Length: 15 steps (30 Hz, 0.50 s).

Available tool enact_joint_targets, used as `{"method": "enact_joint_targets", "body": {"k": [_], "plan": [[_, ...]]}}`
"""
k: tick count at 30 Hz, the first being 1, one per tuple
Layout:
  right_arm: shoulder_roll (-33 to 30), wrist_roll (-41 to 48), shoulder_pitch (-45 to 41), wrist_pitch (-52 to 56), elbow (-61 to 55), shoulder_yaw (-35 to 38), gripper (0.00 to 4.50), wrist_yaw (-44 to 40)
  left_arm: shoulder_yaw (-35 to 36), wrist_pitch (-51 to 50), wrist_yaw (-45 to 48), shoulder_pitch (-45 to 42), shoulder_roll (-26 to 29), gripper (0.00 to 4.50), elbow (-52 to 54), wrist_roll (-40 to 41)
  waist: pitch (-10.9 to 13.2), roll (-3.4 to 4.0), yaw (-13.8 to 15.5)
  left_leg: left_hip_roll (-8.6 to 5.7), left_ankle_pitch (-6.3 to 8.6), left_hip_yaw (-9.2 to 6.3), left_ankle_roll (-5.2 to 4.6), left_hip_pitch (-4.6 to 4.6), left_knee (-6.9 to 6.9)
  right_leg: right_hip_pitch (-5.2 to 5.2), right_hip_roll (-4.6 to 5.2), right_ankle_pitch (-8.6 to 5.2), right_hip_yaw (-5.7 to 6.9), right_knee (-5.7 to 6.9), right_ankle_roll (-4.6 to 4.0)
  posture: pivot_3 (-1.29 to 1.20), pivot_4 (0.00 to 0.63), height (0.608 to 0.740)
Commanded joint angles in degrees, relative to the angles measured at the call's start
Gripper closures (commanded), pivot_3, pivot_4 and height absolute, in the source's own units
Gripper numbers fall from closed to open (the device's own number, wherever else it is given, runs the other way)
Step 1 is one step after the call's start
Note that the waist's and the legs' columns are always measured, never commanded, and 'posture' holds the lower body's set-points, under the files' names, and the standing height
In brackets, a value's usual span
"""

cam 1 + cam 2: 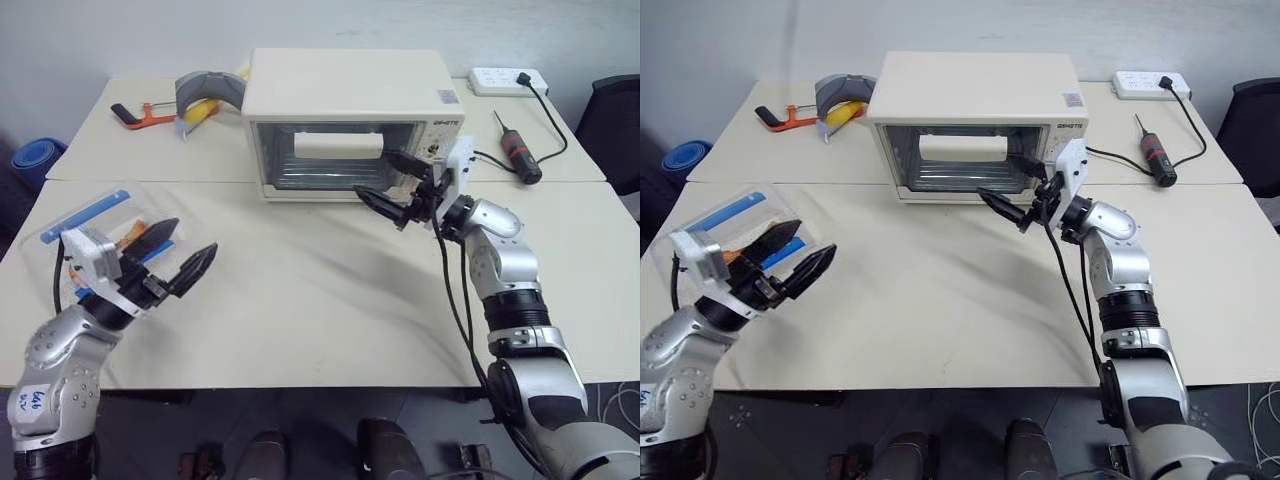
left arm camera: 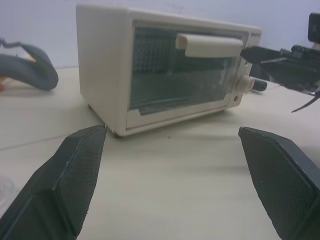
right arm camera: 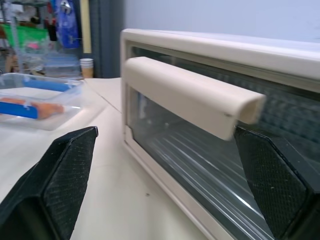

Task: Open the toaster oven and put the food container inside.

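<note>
Hovering just in front of the closed glass door of the toaster oven (image 1: 350, 120), at upper centre of the head views, the right tool (image 1: 395, 184) has its two black fingers spread wide and grasps nothing. Its fingertips sit near the right end of the white bar handle (image 1: 338, 146), and in the right wrist view that handle (image 3: 192, 95) runs across between the parted fingers without touching either. The oven stands on the far half of the pale bench (image 1: 320, 300), its control knobs on the right side of its front.

At lower left of the frame, the left tool (image 1: 175, 258) is likewise released, its fingers apart and empty, raised above the bench. Directly behind it, near the bench's left edge, lies the food container (image 1: 105, 225), a clear box with blue clip strips and orange food inside.

At upper left of the frame, beside the oven, rest a grey curved object (image 1: 210, 92) and an orange-handled tool (image 1: 140, 115). At upper right lie a white power strip (image 1: 508, 80) and a red-and-black screwdriver (image 1: 517, 152).
</note>
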<state>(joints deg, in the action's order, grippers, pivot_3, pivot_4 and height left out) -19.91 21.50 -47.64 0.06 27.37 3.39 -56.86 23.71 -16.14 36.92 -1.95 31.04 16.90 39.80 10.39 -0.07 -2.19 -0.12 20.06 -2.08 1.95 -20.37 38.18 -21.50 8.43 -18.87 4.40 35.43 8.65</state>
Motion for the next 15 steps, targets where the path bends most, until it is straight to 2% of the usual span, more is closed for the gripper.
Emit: {"method": "enact_joint_targets", "body": {"k": [1, 6, 10, 15], "plan": [[0.2, 0.8, -0.4, 0.6, -4.1, -0.4, 0.02, -1.1, 0.4, 1.4, -0.4, -0.5, -0.3, 0.0, 0.4, -0.8, 0.0, 0.0, 0.2, -0.01, 0.0, 0.01, 0.0, 0.0, 0.01, 0.0, 0.0, 0.0, -0.01, 0.0, 0.0, 0.0, 0.15, 0.74], [-1.7, 0.9, 4.4, 0.5, -11.1, -1.4, 0.02, -3.7, 0.4, 0.9, -0.9, -2.3, -0.6, 0.0, -0.9, -1.1, 0.0, 0.01, 0.5, 0.0, 0.0, 0.0, 0.0, -0.01, -0.01, -0.01, 0.0, 0.0, 0.0, 0.0, 0.0, 0.0, 0.15, 0.74], [-5.1, -1.6, 11.4, -2.7, -15.2, -3.4, 0.0, -7.5, -1.6, 1.8, -0.6, -9.8, 0.9, 0.82, -7.7, -4.4, 0.0, -0.01, 0.7, -0.03, 0.0, 0.0, 0.0, -0.02, 0.0, -0.01, 0.0, 0.0, 0.01, -0.02, 0.0, 0.0, 0.15, 0.74], [-4.4, -1.8, 11.6, -5.3, -14.8, -3.0, 0.0, -6.4, -7.3, 6.2, -2.7, -25.0, 0.0, 2.32, -22.1, -13.1, 0.0, -0.03, 0.6, -0.06, -0.03, 0.02, 0.0, -0.02, 0.1, 0.0, 0.0, 0.01, 0.0, 0.1, 0.01, 0.0, 0.15, 0.74]]}}
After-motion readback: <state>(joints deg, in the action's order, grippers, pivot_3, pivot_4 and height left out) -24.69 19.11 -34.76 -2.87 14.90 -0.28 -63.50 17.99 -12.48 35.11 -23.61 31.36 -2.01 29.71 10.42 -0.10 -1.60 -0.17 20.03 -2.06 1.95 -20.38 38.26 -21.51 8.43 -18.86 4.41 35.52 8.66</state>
